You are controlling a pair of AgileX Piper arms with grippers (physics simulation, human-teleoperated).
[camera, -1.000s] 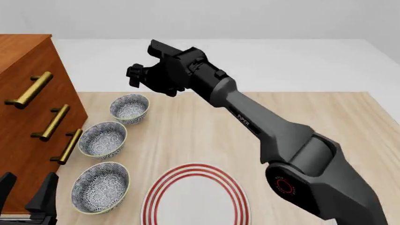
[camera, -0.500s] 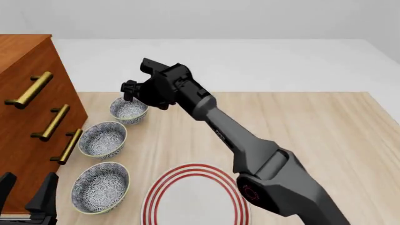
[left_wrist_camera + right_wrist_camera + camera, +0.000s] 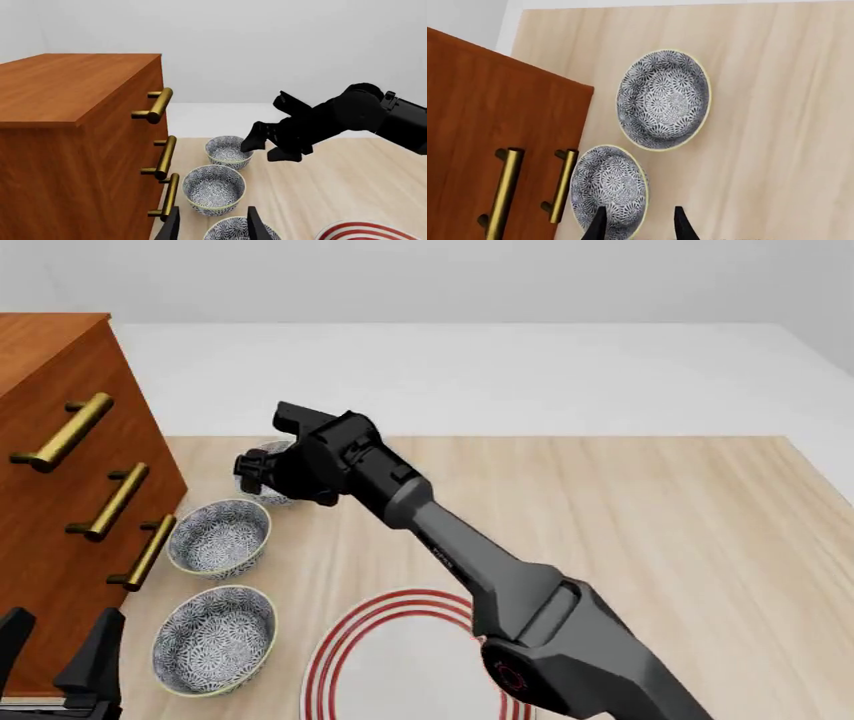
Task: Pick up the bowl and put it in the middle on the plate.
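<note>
1. right gripper (image 3: 260, 472) hangs over the middle bowl's right rim, fingers apart, nothing between them.
2. three look-alike bowls sit in a row on the table (image 3: 641, 510) beside the drawers (image 3: 67, 490); middle bowl (image 3: 220, 538), near bowl (image 3: 215, 638).
3. plate (image 3: 350, 648) lies at the near edge, just right of the near bowl.
4. left gripper (image 3: 212, 227) low by the drawers, fingers apart, empty.
</note>
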